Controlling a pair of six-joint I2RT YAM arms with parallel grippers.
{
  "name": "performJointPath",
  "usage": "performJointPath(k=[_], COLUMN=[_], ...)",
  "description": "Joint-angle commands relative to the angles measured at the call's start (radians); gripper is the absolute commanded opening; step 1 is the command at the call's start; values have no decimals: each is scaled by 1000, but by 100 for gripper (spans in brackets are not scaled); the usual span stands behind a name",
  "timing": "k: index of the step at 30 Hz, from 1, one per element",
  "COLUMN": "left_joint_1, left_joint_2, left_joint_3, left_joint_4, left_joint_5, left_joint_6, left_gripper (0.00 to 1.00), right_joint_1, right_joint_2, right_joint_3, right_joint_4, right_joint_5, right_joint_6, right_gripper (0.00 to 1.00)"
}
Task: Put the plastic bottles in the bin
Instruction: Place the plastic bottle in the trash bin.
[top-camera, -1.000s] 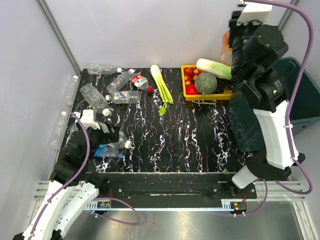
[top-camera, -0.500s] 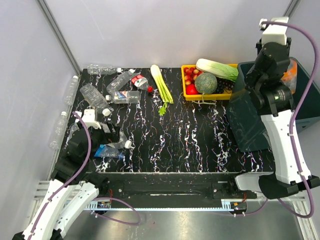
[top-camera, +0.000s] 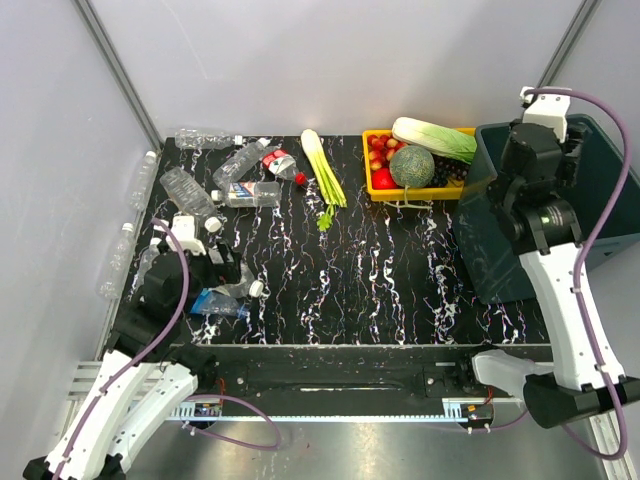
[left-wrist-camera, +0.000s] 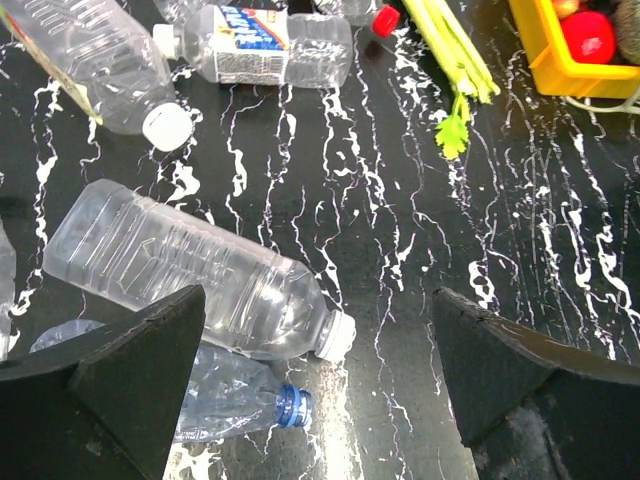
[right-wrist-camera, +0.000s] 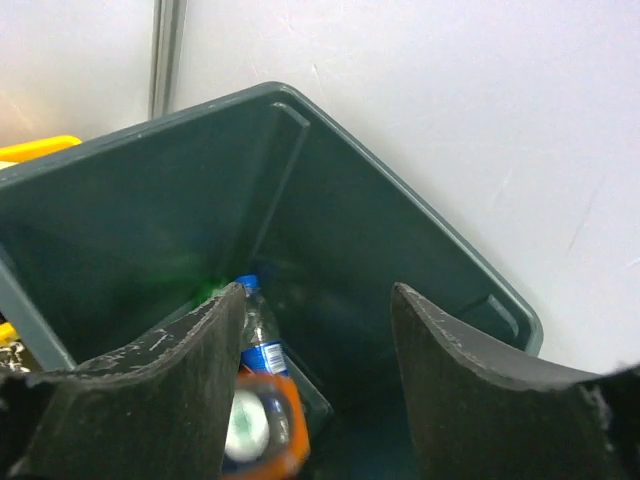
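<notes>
From above, the left arm (top-camera: 165, 285) sits low at the left side of the desk (top-camera: 400, 290) among loose bottles (top-camera: 250, 193), all lying on their sides, most toward the far left corner. The right arm (top-camera: 540, 190) reaches over the bin (top-camera: 485, 250) at the desk's right end; its gripper is visible here.

At the left wrist, the left gripper (left-wrist-camera: 318, 295) is spread wide and empty over a clear bottle (left-wrist-camera: 180, 270). The bottle lies flat, its long axis running upper left to lower right, white cap (left-wrist-camera: 335, 335) at the lower right end. A crushed bottle (left-wrist-camera: 230, 400) lies right against it. Closing near the tapered neck could squirt the bottle out sideways, and a low reach might catch the crushed one too.

At the right wrist, the right gripper (right-wrist-camera: 318, 290) points nearly level over the bin, fingers apart with nothing between them. Inside lie an orange bottle (right-wrist-camera: 265, 430) and a blue-labelled bottle (right-wrist-camera: 262, 345), cap toward the far wall. Drawing back carelessly could knock the bin's wall — shifting it
</notes>
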Motion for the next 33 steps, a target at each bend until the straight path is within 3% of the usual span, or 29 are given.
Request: performJointPath(k=[1, 6, 12, 20, 23, 26, 30, 33], left_joint_1=[-2, -2, -1, 2, 25, 89, 168, 189], left_joint_2=[44, 127, 227, 332, 404, 528, 735, 838], left_joint_3=[16, 37, 51, 99, 125, 174, 273, 327], left_joint_4=[5, -29, -63, -147, -210, -279, -377, -396], left_joint_5=[-57, -100, -152, -270, -306, -255, -204, -195], left_joint_6=[-26, -75, -234, -472, -587, -649, -699, -732], left_gripper=[99, 99, 99, 99, 99, 99, 99, 99], right_joint_1=[-4, -4, -4, -4, -4, -4, -4, -4], right_joint_2=[-51, -71, -152, -217, -226, -249, -293, -309], right_joint_3=[62, 114, 125, 47, 13, -31, -111, -131], right_joint_4=[-64, -173, -205, -156, -144, -130, -84, -87], right_joint_5=[-86, -207, -603, -965, -1034, -1077, -1127, -1133], right_joint_6=[126, 230, 335, 473, 491, 500, 491, 496], right_gripper=[70, 77, 74, 72, 72, 74, 82, 97])
